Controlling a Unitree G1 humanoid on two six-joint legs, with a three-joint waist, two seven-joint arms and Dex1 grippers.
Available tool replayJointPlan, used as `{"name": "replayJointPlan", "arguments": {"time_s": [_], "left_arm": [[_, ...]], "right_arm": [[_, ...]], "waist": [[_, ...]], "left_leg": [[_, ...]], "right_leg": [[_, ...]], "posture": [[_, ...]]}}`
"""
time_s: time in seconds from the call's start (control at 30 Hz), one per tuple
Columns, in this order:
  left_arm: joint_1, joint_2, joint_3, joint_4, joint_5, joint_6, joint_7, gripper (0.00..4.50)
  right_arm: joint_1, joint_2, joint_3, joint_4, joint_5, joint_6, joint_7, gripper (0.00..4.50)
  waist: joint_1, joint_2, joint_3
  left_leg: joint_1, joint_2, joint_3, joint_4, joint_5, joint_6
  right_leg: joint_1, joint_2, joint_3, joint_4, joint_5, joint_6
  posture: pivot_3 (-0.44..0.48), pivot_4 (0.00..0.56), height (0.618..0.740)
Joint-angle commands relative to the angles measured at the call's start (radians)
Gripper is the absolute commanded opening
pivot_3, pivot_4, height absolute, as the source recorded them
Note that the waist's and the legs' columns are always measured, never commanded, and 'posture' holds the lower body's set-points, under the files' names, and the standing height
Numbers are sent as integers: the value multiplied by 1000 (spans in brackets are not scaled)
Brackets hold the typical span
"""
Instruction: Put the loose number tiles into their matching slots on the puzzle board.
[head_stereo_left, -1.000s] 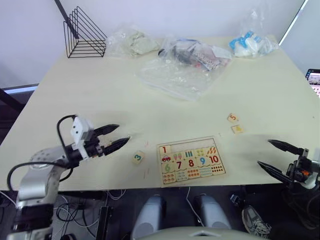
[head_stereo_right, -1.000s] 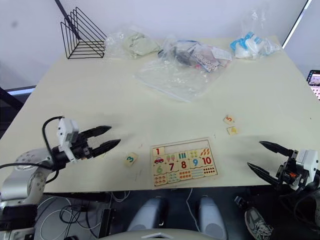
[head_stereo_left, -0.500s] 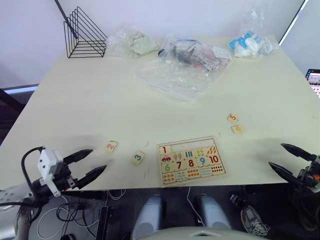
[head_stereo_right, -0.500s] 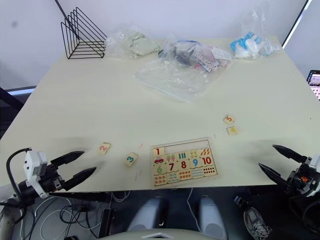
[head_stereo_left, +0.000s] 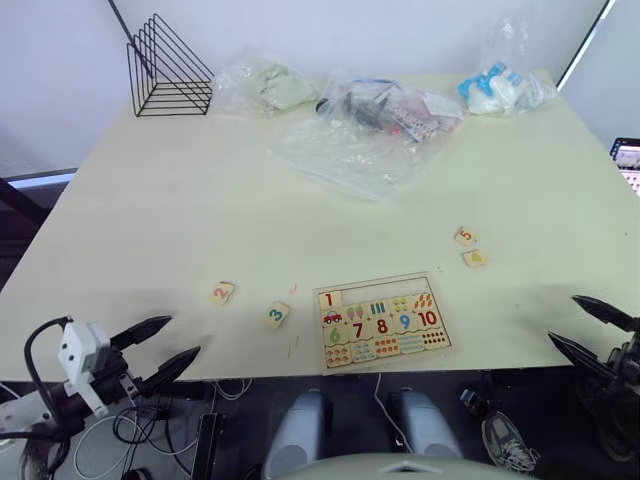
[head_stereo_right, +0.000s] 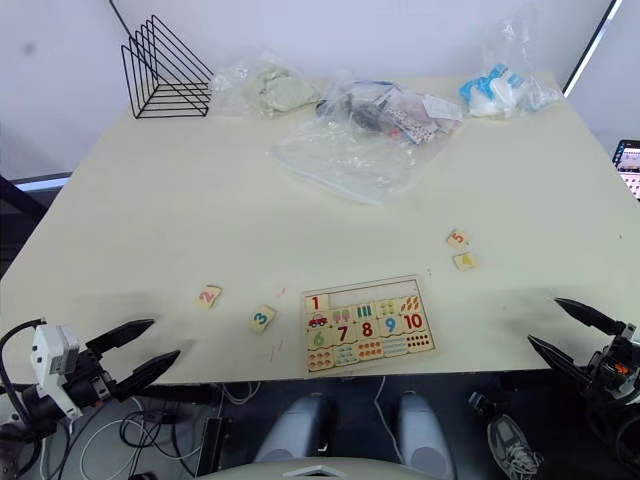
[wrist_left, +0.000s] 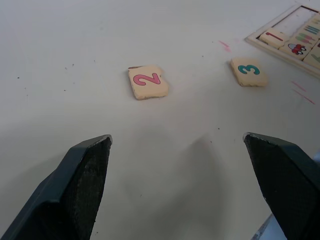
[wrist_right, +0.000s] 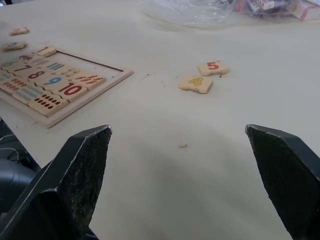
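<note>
Wrist views show numerals 2 (wrist_left: 148, 82), 3 (wrist_left: 248, 72), 4 (wrist_right: 195, 83), 5 (wrist_right: 213, 67) clearly; both grippers (head_stereo_left: 160, 347) (head_stereo_left: 592, 328) gape, empty; bags (head_stereo_left: 360, 150) lie far.

Left claw (head_stereo_left: 162, 348) low at left, fingers spread, right claw (head_stereo_left: 590, 327) likewise, empty

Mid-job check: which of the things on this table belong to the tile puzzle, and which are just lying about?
Job:
puzzle board, tile 1 already seated
tile 2
tile 3
tile 4
tile 5

Lying about:
wire rack
clear plastic bags at the far edge
</note>
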Motion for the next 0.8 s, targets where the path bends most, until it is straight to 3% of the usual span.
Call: {"name": "replayJointPlan", "arguments": {"time_s": [0.03,0.8], "left_arm": [[5,-2,31,-32,-20,-17,14,4466],[-29,-18,-1,-43,4,-25,56,4466]], "right_arm": [[-4,-11,-35,0,7,-29,6,4500],[-40,-7,-12,13,1,-76,29,4500]], "waist": [[0,0,0],[0,0,0]], "left_leg": [[0,0,0,0,0,0],[0,0,0,0,0,0]], "right_leg": [[0,0,0,0,0,0],[0,0,0,0,0,0]], "posture": [[0,150,740],[0,150,740]]}}
